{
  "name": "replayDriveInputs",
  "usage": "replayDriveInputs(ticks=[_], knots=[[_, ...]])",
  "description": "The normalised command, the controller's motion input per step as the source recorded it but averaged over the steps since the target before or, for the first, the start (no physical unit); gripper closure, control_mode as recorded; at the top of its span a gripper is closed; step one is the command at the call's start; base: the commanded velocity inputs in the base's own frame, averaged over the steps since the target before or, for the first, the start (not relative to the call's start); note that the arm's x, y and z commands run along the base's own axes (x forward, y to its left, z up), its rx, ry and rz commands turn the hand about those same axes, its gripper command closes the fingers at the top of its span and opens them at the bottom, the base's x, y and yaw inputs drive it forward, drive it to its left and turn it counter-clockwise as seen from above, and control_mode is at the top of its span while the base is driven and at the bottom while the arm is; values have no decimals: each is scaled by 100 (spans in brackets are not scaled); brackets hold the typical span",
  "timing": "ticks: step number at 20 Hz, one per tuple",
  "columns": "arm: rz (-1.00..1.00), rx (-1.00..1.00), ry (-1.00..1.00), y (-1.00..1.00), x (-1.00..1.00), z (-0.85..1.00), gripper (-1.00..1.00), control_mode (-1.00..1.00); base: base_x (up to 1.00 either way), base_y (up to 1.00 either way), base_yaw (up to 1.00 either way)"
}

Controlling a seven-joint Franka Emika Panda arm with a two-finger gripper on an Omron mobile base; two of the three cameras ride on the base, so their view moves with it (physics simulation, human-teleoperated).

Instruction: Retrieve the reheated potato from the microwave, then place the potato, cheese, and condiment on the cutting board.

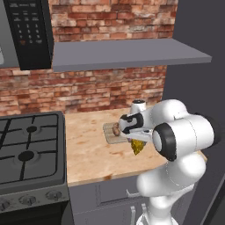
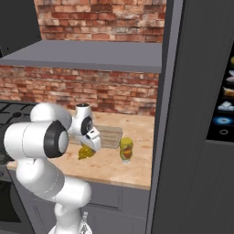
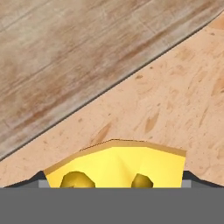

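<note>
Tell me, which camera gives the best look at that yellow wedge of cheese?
The hand view: the yellow wedge of cheese sits large between the fingertips, above the wooden counter beside the striped light-wood cutting board. The left base view and right base view show it small, hanging under the arm.

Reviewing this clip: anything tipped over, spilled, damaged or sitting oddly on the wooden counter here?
Nothing stands out. The small brown potato lies on the striped light-wood cutting board, the yellow condiment bottle stands upright on the counter beside the board, and the yellow cheese wedge sits in the gripper, above the counter just off the board's edge. No spills or damage.
</note>
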Motion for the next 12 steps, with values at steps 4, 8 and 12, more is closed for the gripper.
replayDriveInputs(ticks=[4,8,12], knots=[[0,0,0,-2,-3,16,100,-100,0,0,0],[0,0,-6,-3,0,39,100,-100,0,0,0],[0,0,-6,-5,12,30,100,-100,0,0,0]])
